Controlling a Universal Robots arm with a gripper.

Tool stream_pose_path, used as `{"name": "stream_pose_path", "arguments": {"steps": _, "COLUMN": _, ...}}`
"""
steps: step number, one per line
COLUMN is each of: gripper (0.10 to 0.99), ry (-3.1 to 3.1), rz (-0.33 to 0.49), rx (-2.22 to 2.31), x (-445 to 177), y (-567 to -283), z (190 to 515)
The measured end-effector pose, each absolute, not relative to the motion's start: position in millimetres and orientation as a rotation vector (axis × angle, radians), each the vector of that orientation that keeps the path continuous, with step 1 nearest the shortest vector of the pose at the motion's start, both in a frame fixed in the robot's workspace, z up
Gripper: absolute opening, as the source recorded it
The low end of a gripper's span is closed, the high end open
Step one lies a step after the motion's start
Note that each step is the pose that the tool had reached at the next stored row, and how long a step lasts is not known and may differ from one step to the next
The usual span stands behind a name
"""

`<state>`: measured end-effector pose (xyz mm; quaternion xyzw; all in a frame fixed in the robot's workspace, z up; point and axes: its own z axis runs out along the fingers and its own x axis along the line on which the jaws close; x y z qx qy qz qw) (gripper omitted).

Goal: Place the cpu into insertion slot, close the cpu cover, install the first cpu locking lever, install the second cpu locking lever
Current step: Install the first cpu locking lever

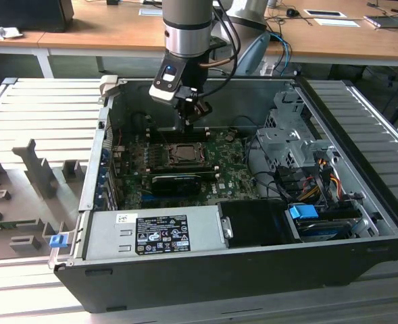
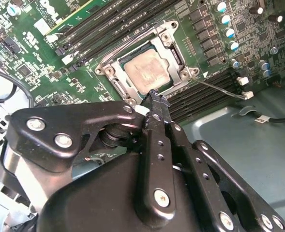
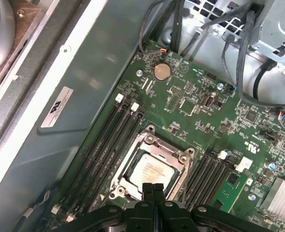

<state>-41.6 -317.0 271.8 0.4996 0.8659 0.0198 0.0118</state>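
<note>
Two steps we judge done, chip [image 3: 149, 171] in socket [image 1: 183, 154] and cover [image 2: 135, 47] down; one lever [image 2: 224, 90] juts loose, with the gripper [image 1: 193, 116], fingers [image 3: 149, 193] closed and empty, at the socket's twelve o'clock in the exterior view.

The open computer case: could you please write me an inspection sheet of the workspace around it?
Surface: ribbed grey table carrying the open computer case.
Job's things: cpu seated in the insertion slot; cpu cover down around it; one thin lever juts out sideways.
Clutter: grey fixture blocks at the exterior view's left.
Grippers: gripper shut, nothing held, close to the insertion slot.
Cables: coloured bundle inside the case.
Surroundings: wooden desks behind.
</note>
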Motion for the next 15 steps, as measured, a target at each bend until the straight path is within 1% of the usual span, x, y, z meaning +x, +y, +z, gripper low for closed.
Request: {"name": "stream_pose_path", "arguments": {"steps": 15, "gripper": 0.106, "ry": 2.771, "rz": 0.064, "rx": 1.431, "x": -41.6, "y": -317.0, "z": 271.8}}
